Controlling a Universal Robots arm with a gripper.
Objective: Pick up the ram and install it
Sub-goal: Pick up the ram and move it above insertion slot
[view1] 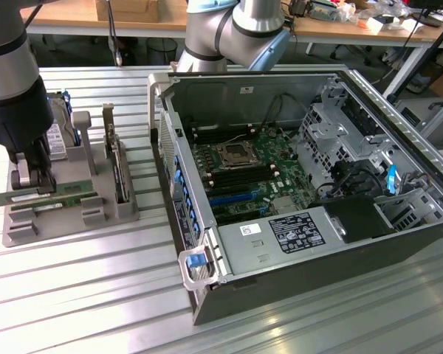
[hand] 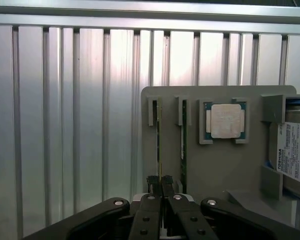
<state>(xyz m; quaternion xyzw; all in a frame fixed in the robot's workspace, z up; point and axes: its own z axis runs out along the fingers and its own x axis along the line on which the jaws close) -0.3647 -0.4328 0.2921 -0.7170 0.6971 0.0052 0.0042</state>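
My black claw (hand: 160,180) is clenched on the upper edge of the ram, a long thin green circuit-board stick (view1: 63,196) held on edge just above the grey moulded holder tray (view1: 96,217) at the exterior view's left. I judge it light and stiff but fragile, best pinched on its bare long edges, off chips and contacts. Close by sit a square silver processor chip (hand: 225,121), a labelled hard drive (hand: 295,150) and a wider green bracketed card (view1: 118,169). The open grey computer case (view1: 399,221) raises its side wall between tray and motherboard (view1: 244,166).
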